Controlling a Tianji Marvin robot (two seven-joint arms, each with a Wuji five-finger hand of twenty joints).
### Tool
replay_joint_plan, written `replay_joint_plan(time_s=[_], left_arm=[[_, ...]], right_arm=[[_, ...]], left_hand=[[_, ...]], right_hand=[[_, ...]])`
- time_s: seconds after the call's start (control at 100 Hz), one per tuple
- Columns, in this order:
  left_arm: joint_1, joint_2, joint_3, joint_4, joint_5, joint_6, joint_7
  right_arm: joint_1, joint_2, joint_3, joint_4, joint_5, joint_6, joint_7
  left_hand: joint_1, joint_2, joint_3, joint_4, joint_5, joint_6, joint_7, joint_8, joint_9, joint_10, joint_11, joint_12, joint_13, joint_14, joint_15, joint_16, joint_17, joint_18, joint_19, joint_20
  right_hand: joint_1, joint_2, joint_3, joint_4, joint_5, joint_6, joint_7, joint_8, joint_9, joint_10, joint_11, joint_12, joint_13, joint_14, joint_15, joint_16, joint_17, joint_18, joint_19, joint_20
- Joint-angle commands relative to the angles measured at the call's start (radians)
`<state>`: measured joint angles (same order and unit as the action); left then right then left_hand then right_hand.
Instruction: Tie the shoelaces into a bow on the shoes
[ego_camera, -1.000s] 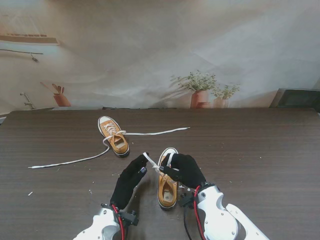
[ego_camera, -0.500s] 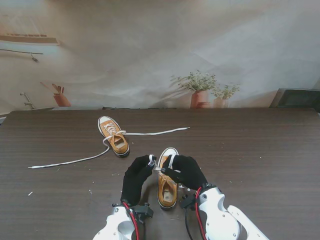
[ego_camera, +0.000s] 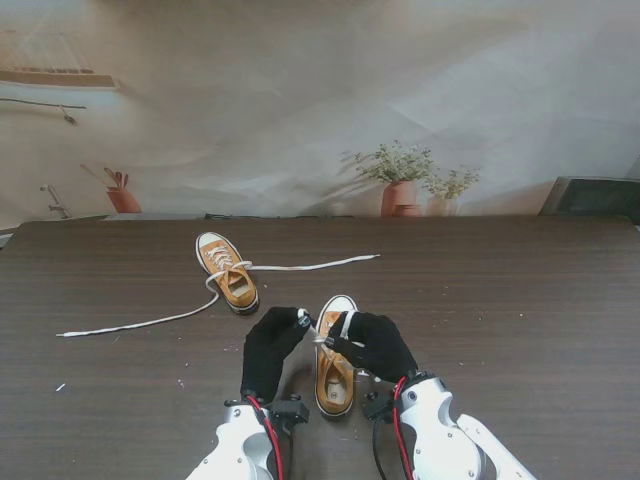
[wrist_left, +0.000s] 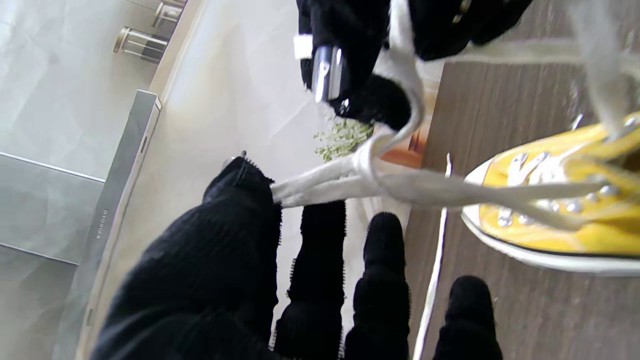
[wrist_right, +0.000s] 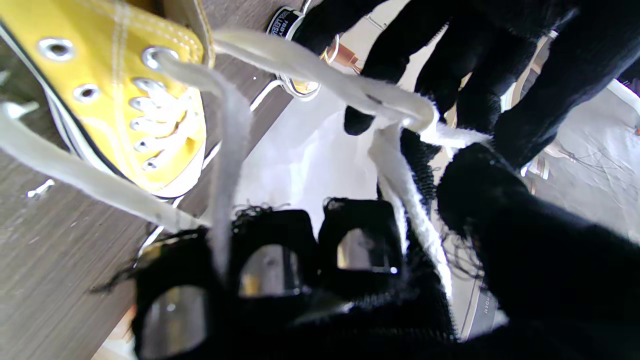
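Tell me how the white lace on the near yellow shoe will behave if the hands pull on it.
Likely floppy: the lace bends and drapes between the left hand and right hand. Its flat woven weave probably grips rather than slips. The near shoe looks light, so a hard pull might drag it.

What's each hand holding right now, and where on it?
Both hold the white lace of the nearer shoe. Left hand pinches a doubled section near its end between thumb and fingers; right hand grips the other strand, just above the eyelets.

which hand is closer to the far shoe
Left. The left hand sits just nearer to me than the far shoe; the right hand is farther right, across the near shoe.
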<state>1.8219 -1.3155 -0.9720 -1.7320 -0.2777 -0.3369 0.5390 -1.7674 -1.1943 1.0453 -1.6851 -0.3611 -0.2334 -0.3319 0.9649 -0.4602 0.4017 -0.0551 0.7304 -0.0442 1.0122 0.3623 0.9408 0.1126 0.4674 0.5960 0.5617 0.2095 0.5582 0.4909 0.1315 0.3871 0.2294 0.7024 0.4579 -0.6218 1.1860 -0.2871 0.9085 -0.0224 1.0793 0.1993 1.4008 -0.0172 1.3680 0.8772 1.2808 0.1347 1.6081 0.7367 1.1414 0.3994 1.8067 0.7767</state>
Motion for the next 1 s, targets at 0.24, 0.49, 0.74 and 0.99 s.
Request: replay_joint_plan(time_s=[0.24, 0.49, 0.74, 0.99], left_arm=[[-0.01, -0.012, -0.025, 0.017, 0.095, 0.01, 0.035], [-0.02, -0.007, -0.057, 0.051, 0.194, -0.016, 0.05], [-0.03, -0.01, -0.084, 0.095, 0.268, -0.018, 0.09], [-0.028, -0.007, -0.098, 0.115, 0.31, -0.024, 0.099]], right_arm=[[-0.003, -0.001, -0.007, 0.016, 0.013, -0.002, 0.009], [-0.013, -0.005, 0.005, 0.018, 0.025, 0.0, -0.004], [-0.023, -0.009, 0.012, 0.015, 0.077, -0.006, 0.005], [-0.032, -0.014, 0.015, 0.007, 0.106, 0.003, 0.002]], left_hand=[[-0.065, -0.157, 0.236, -0.062, 0.092, -0.01, 0.021, -0.034, 0.202, 0.039, 0.047, 0.143, 0.155, -0.023, 0.214, 0.08, 0.012, 0.027, 0.524, -0.026], [-0.059, -0.154, 0.233, -0.062, 0.081, -0.013, 0.021, -0.026, 0.182, 0.057, 0.108, 0.19, 0.136, -0.016, 0.272, 0.114, -0.056, 0.009, 0.721, -0.139], [-0.058, -0.171, 0.262, -0.066, 0.137, 0.022, 0.0, -0.06, 0.243, 0.065, 0.09, 0.147, 0.196, 0.002, 0.278, 0.102, -0.002, 0.029, 0.794, -0.143], [-0.054, -0.169, 0.253, -0.065, 0.152, 0.024, -0.016, -0.076, 0.253, 0.068, 0.073, 0.143, 0.198, 0.002, 0.276, 0.097, -0.002, 0.031, 0.797, -0.148]], right_hand=[[0.01, 0.022, -0.036, -0.027, 0.009, -0.052, 0.029, 0.031, 0.049, -0.028, -0.025, -0.009, 0.027, -0.003, -0.035, -0.031, 0.021, 0.026, 0.101, -0.038], [0.008, 0.039, -0.054, -0.026, 0.007, -0.085, 0.035, 0.059, -0.007, 0.0, -0.096, -0.04, 0.025, 0.034, -0.145, -0.098, -0.048, 0.065, 0.012, -0.071], [-0.07, 0.057, -0.043, -0.023, 0.017, -0.098, -0.028, 0.064, -0.133, 0.075, -0.177, -0.09, 0.0, 0.113, -0.321, -0.207, -0.231, 0.09, -0.08, -0.025], [-0.155, 0.196, -0.058, 0.01, 0.101, -0.113, -0.055, 0.203, -0.245, 0.146, -0.238, -0.124, -0.128, 0.176, -0.397, -0.2, -0.401, 0.133, -0.185, 0.064]])
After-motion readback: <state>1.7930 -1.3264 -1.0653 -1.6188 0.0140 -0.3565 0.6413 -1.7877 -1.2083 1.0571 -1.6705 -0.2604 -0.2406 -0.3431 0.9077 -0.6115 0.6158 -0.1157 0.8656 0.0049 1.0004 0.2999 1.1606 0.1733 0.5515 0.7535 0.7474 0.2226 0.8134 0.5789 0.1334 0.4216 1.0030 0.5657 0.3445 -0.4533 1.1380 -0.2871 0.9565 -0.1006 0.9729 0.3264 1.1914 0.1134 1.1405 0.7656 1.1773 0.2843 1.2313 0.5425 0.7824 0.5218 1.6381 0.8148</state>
